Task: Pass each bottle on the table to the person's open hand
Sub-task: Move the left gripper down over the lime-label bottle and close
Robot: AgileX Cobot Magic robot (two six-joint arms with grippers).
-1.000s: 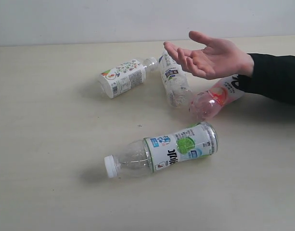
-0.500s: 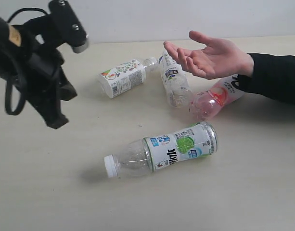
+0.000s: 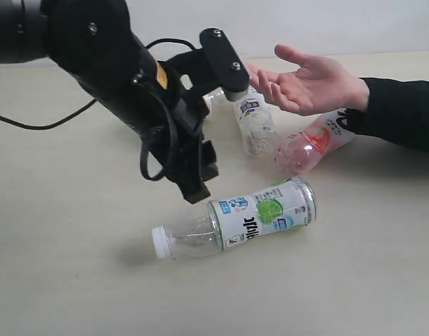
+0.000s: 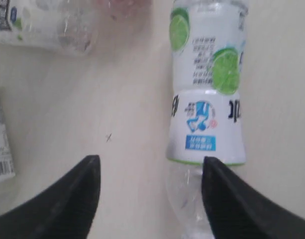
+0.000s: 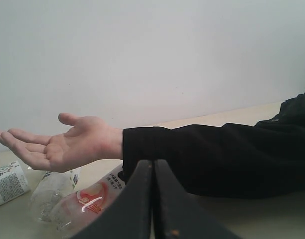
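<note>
Swung in over the surface (image 3: 74,280), the left gripper (image 4: 150,167) hangs with fingers about half open, empty, well above the neck end of the lime-green-labelled bottle (image 3: 259,213), which lies on its side. Beyond that bottle waits the person's open hand (image 3: 308,85). The right gripper (image 5: 152,172) is pinched closed.

Bkgd: plain off-white wall (image 3: 354,24), matte, slightly greyer twd the top in the ext. view. It meets the far edge of the table (image 3: 53,280) in a straight line. Table surface pale beige w/ faint wood grain, a few tiny dark specks. Light soft & even; shadows faint, blurry-edged.
</note>
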